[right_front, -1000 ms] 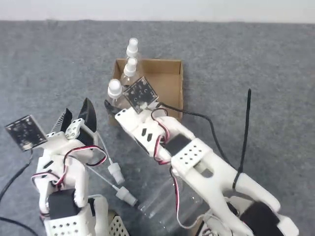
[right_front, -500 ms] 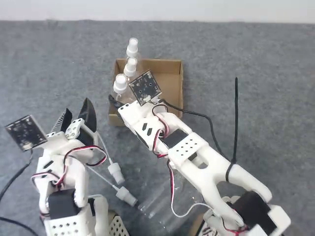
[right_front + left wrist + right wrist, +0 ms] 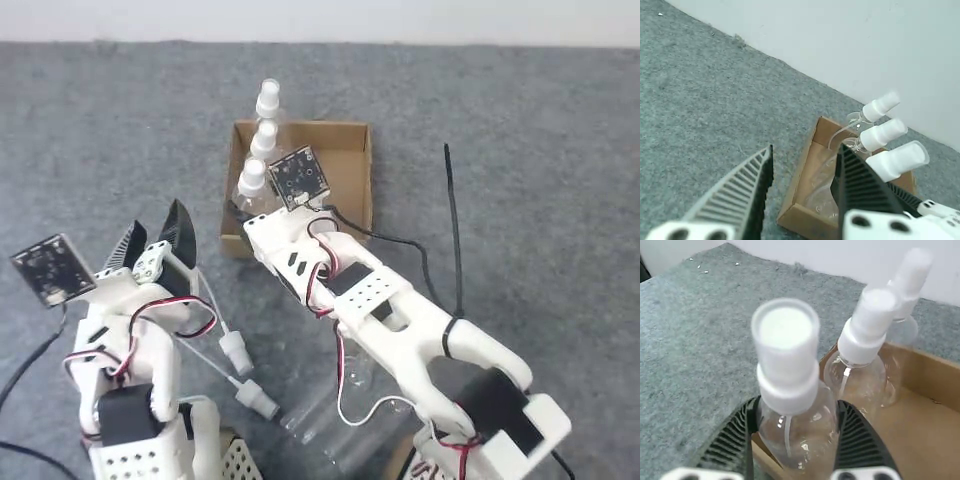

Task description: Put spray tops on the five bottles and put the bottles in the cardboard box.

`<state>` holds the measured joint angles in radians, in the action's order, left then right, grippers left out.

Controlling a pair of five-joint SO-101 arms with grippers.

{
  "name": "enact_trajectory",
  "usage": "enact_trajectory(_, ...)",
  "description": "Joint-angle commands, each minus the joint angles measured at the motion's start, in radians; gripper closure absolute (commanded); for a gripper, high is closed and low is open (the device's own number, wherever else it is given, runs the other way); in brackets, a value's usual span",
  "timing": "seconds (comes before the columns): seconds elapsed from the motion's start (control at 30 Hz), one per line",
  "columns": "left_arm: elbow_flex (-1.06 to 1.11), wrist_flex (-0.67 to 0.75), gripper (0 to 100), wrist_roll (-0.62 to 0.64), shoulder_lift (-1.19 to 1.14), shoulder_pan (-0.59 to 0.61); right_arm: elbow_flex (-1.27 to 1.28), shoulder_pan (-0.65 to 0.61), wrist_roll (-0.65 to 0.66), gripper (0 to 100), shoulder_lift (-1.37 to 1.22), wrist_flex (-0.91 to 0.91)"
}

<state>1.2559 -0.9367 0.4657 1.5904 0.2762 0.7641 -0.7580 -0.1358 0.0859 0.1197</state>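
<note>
Three clear bottles with white spray tops line up along the left side of the cardboard box (image 3: 340,175). My right gripper (image 3: 243,212) is shut on the nearest bottle (image 3: 250,185) at the box's front left corner; in the right wrist view its fingers (image 3: 746,432) clasp that bottle's body (image 3: 795,422). The other two bottles (image 3: 862,362) (image 3: 907,287) stand inside the box (image 3: 925,405) behind it. My left gripper (image 3: 158,215) hangs open over the carpet left of the box, holding nothing. Two loose spray tops (image 3: 236,352) (image 3: 256,399) lie near the arm bases.
Clear bottles without tops (image 3: 330,415) lie on the carpet between the two arm bases. A black cable (image 3: 455,230) rises beside the right arm. The right half of the box floor is bare. Grey carpet surrounds the box.
My right arm has lowered the held bottle a little at the box's front left corner. The left arm has kept still.
</note>
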Motion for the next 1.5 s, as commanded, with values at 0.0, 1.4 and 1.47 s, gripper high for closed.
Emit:
enact_trajectory(0.0,-0.048,0.029,80,0.009,0.009,0.003,-0.081,0.012,-0.020,99.2,0.002,0.022)
enact_trajectory(1.4,-0.028,0.068,80,0.008,0.009,0.003,-0.143,0.022,-0.020,75.1,-0.084,-0.124)
enact_trajectory(1.47,-0.013,0.097,80,0.008,0.009,0.003,-0.144,0.010,-0.020,73.4,-0.082,-0.140)
